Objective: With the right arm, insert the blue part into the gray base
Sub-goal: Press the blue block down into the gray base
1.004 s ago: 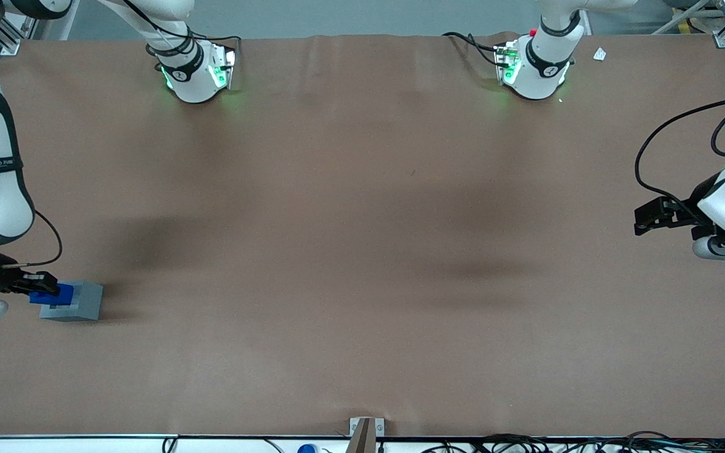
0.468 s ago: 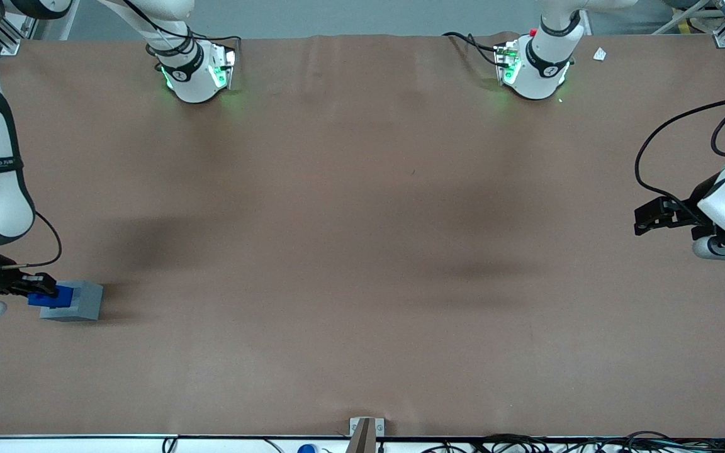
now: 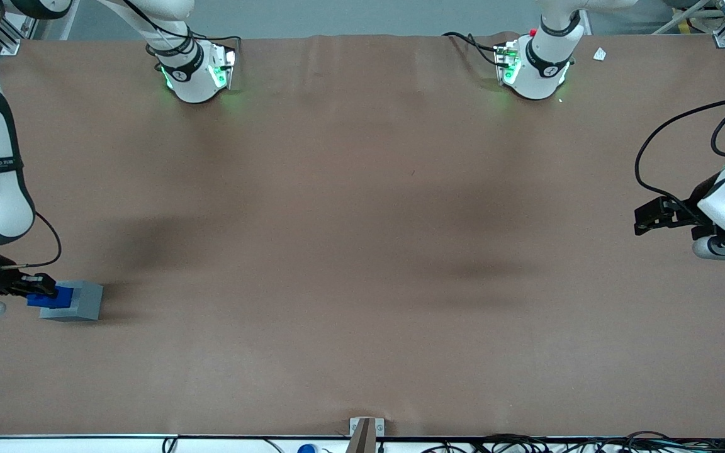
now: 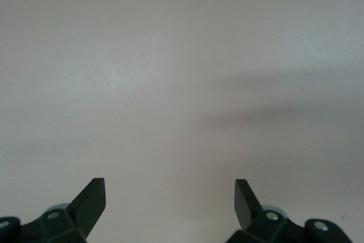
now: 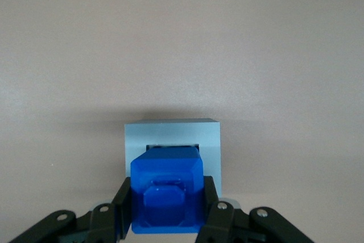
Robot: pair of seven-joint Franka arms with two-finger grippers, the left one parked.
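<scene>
Between my gripper's (image 5: 165, 211) jaws sits the blue part (image 5: 166, 189), its lower end over the gray base's (image 5: 208, 140) socket. I see both fingers (image 5: 120, 211) pressed against its sides, clamped.

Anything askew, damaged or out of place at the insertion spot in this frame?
Nothing stands out. The gripper has its jaws shut on the blue part, held squarely over the socket of the gray base, which sits flat on the brown table toward the working arm's end. No damage shows.
</scene>
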